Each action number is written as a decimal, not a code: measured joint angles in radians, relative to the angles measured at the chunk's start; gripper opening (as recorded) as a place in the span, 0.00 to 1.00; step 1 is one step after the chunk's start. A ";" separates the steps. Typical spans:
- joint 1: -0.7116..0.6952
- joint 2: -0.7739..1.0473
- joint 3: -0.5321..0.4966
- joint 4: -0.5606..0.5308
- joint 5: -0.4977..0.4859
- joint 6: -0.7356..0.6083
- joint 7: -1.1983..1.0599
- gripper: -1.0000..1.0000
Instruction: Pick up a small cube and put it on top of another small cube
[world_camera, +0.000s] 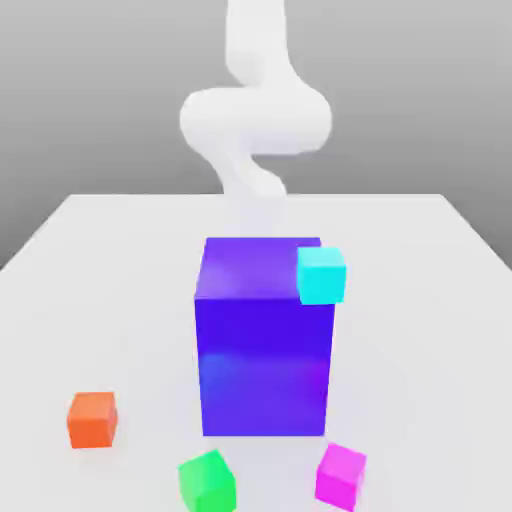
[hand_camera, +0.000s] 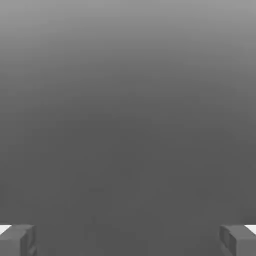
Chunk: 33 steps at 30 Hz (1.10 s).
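The small magenta-pink cube (world_camera: 341, 476) sits on the white table near the front edge, just right of the large blue-purple block (world_camera: 265, 365). A green cube (world_camera: 207, 481) lies front centre, and an orange cube (world_camera: 93, 418) is at the exterior view's left. A cyan cube (world_camera: 322, 275) shows at the block's upper right corner; I cannot tell whether it rests on the block. My white arm (world_camera: 255, 120) curls up behind the block. In the hand view my gripper (hand_camera: 128, 241) is open, its fingertips (hand_camera: 17, 240) wide apart with nothing between them, facing plain grey.
The white table (world_camera: 110, 290) stretches out on both sides of the tall block. The block stands in the middle, between my arm and the three cubes near the front edge.
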<state>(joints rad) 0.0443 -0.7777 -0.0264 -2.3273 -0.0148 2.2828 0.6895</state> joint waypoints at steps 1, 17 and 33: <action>0.018 0.010 -0.011 -0.012 -0.006 -0.008 -0.048 0.50; 0.280 0.156 -0.159 -0.187 -0.088 -0.115 -0.764 0.50; 0.420 0.343 -0.246 -0.379 -0.135 -0.001 -1.215 0.00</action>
<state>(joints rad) 0.4645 -0.4343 -0.2728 -2.7067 -0.1499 2.2814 -0.5250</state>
